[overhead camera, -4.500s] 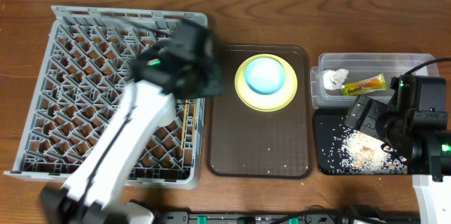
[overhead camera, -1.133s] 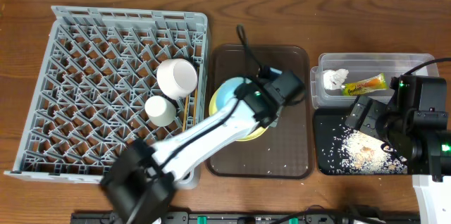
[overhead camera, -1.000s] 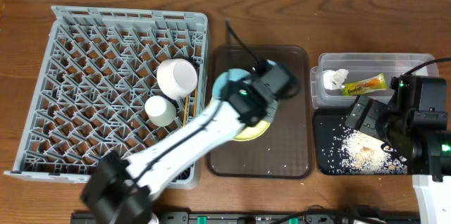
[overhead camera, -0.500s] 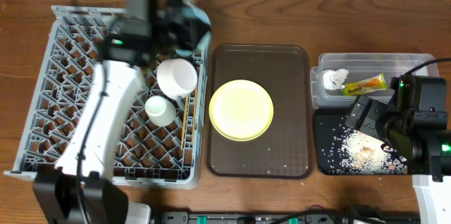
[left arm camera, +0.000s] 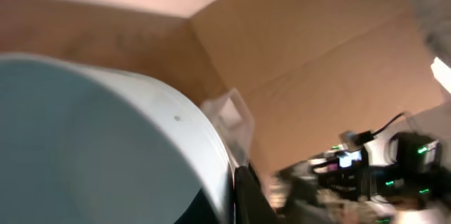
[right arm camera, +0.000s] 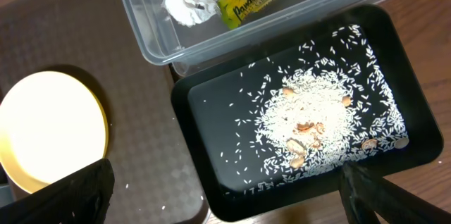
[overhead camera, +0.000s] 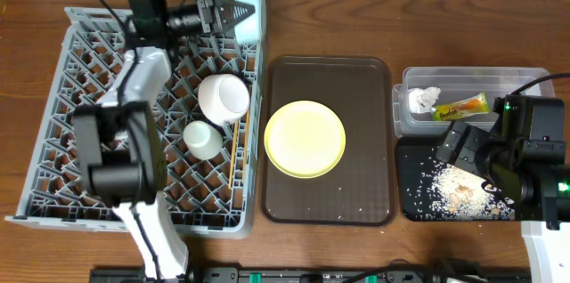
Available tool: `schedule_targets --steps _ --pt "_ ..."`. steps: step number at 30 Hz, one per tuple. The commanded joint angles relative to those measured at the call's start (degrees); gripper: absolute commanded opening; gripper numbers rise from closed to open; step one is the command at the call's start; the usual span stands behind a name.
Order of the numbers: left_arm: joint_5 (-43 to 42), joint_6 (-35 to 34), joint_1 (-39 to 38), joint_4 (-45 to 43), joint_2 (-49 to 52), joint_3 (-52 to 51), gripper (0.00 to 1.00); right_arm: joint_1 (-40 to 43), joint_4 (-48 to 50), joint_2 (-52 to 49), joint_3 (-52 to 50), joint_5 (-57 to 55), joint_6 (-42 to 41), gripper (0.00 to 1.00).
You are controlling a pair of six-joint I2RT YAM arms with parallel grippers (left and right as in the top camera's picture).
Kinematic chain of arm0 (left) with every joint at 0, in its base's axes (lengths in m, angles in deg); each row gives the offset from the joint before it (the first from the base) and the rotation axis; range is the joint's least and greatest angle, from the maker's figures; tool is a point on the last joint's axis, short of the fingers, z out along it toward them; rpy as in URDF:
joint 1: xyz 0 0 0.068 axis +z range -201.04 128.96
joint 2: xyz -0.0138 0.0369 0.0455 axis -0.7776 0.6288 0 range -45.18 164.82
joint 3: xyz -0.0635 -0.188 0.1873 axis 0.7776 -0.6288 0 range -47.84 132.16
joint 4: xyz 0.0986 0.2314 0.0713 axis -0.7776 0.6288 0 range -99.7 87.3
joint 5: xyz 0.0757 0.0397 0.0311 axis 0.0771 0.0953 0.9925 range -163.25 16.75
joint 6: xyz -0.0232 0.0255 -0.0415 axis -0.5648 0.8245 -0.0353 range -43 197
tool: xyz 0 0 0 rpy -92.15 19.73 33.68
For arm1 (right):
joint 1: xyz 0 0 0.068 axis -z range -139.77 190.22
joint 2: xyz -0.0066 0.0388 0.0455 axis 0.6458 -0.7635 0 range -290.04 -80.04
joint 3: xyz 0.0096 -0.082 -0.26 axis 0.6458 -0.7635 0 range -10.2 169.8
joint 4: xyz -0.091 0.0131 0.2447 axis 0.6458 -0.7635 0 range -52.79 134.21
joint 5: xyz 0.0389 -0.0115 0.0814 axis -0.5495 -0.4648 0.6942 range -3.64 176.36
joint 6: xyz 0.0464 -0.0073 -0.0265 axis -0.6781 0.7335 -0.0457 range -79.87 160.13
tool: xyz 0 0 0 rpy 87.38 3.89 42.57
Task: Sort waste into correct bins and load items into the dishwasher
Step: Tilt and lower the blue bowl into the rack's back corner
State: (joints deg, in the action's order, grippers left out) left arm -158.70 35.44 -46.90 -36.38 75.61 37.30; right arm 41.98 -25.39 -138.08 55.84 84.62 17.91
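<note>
Left gripper (overhead camera: 232,18) pinches light blue bowl (overhead camera: 250,12), upper left of overhead frame, at top edge of grey lattice plastic dish rack (overhead camera: 98,78). Right gripper (right arm camera: 225,189), jaws spread, above shallow black rectangular tray (overhead camera: 411,154), lower right. Round yellow-green plate (overhead camera: 305,138), centre.

A robotics lab bench: robot arms (overhead camera: 142,87) at a wooden table (overhead camera: 338,16).

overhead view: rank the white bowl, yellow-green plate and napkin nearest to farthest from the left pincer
1. white bowl, in the rack, on the same left side as the left pincer.
2. yellow-green plate, on the brown tray, middle of the table.
3. crumpled napkin, in the clear tub, far right.
</note>
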Motion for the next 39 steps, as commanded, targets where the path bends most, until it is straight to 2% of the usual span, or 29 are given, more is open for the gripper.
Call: schedule_targets --steps 1,15,17,18,19,21,22,23,39 --pt "-4.7 -9.6 1.1 -1.3 2.9 0.4 0.08 0.5 -0.1 0.0 0.3 -0.4 0.6 0.99" --pt "-4.7 -9.8 3.3 1.3 5.4 0.3 0.09 0.5 -0.1 0.0 0.3 -0.4 0.7 0.99" --pt "-4.7 -10.3 3.6 1.3 5.4 0.3 0.23 0.5 -0.1 0.0 0.3 -0.4 0.7 0.99" --pt "-4.7 -10.3 4.0 1.3 5.4 0.3 0.34 0.5 -0.1 0.0 0.3 -0.4 0.6 0.99" --pt "-4.7 -10.3 4.5 1.3 5.4 0.3 0.72 0.5 -0.1 0.0 0.3 -0.4 0.7 0.99" --pt "-4.7 -10.3 5.6 1.3 5.4 0.3 0.73 0.5 -0.1 0.0 0.3 -0.4 0.7 0.99" --pt "-4.7 -10.9 6.4 1.3 5.4 0.3 0.80 0.5 -0.1 0.0 0.3 -0.4 0.6 0.99" --pt "-4.7 -11.5 7.0 1.3 5.4 0.3 0.82 0.5 -0.1 0.0 0.3 -0.4 0.6 0.99" --pt "-4.7 -12.5 9.7 1.3 5.4 -1.3 0.90 0.5 -0.1 0.0 0.3 -0.4 0.6 0.99"
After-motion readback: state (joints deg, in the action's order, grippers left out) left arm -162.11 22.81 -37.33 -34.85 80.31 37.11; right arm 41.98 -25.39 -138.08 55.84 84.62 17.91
